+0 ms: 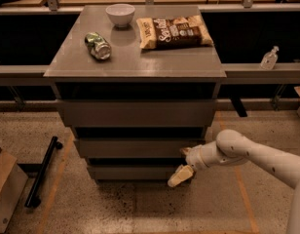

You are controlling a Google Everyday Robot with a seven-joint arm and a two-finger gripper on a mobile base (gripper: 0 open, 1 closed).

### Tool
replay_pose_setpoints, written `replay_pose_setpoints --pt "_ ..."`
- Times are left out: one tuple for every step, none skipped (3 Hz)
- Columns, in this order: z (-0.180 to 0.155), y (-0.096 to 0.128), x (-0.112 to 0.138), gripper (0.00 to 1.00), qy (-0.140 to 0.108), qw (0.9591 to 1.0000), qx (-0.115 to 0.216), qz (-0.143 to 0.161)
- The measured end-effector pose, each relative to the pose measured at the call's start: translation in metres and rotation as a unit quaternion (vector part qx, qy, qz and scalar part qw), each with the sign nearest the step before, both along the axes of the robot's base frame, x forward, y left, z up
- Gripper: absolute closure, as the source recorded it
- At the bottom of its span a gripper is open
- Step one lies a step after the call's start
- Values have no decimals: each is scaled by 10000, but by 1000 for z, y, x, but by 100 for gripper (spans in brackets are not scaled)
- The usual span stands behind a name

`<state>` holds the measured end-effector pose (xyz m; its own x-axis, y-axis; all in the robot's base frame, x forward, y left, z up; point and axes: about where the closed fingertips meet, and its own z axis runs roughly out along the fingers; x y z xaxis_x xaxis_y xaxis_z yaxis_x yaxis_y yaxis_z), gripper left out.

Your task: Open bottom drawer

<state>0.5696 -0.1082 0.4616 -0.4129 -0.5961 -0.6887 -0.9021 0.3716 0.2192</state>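
The bottom drawer [135, 172] shows only as a thin grey front in heavy shadow with its box hidden, and the upper finger of the gripper [183, 163] shows against the middle drawer's front, above the dark gap. The gripper's jaws stand spread, and its lower tan finger [180, 175] lies across the drawer's right end, though whether it touches cannot be told. The drawer front stretches away to the gripper's left, level with it.

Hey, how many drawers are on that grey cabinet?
3, stacked: top drawer, middle drawer under it, bottom drawer lowest. The gripper is at the bottom drawer's right end. None seem hidden.
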Motion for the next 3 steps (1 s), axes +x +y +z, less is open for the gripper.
replay_pose_setpoints --pt "-31 1 8 0 88 9999 69 -21" --pt "-59 0 9 0 240 9996 104 -106" --pt "-89 -1 7 0 466 9983 218 -290"
